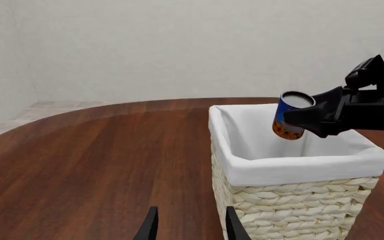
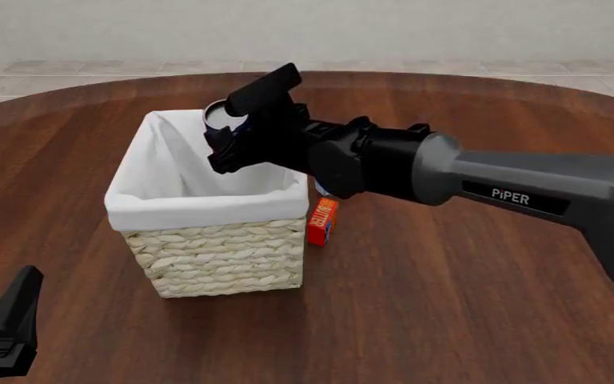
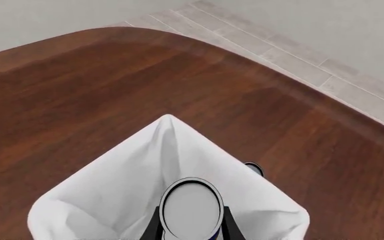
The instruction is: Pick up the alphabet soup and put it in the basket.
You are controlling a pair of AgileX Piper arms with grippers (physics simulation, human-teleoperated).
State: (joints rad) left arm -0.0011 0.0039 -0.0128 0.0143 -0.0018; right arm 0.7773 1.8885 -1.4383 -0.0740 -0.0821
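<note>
Right hand (image 1: pixel 297 116) is gripping the alphabet soup (image 1: pixel 291 115) between its fingers, holding the tilted can above the open mouth of the basket (image 2: pixel 209 210), which is standing on the tabletop (image 2: pixel 446 304). Left hand (image 1: pixel 190 225) is hovering low beside the basket with its fingers parted, holding nothing.
</note>
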